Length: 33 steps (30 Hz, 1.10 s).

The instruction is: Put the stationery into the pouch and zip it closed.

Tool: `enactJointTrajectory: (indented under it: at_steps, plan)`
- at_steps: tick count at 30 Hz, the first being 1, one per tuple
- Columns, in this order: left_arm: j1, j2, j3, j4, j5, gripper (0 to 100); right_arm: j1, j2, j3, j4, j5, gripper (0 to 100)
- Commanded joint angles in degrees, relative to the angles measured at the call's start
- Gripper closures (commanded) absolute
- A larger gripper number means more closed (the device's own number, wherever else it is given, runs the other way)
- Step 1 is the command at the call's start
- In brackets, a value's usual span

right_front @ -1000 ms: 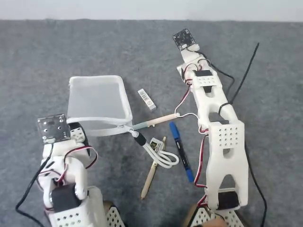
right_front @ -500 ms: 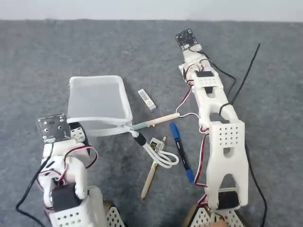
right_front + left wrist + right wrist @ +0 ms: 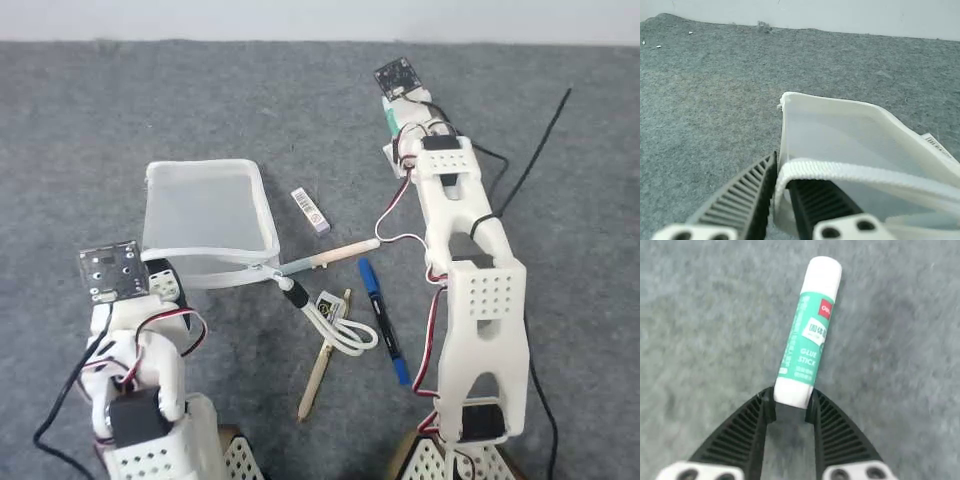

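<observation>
L gripper (image 3: 782,172) sits at near side of the grey felt-like tabletop (image 3: 90,120), fingers pinched on the rim of the white mesh zip pouch (image 3: 205,220), which lies w/ its zip edge toward the arms. R gripper (image 3: 790,399) is out at the far side, fingers clamped on one end of a green-and-white glue stick (image 3: 809,330). Btwn the arms, near the pouch's zip edge, lie a small white barcoded eraser (image 3: 310,210), a green-and-beige pen (image 3: 328,257), a blue marker (image 3: 383,320) and a wooden pencil (image 3: 320,368).

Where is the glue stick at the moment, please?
The glue stick is pinched by one end in the right gripper, over the grey mat at the far side, away from the pouch.
</observation>
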Motion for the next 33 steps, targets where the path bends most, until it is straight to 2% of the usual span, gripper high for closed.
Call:
enactJointTrajectory:
  at_steps: [1,16,33]
  plan:
    - [-0.18,-0.62,-1.19,-0.09,0.26,99,0.57,-7.52,-2.64,6.64,0.53,99.1]
    - [-0.35,-0.62,-1.10,-0.88,0.26,99,0.57,-17.54,-2.64,28.97,0.88,99.2]
    - [-0.35,-0.62,-1.10,-0.88,0.26,99,-2.59,-19.47,-2.55,52.53,0.97,99.2]
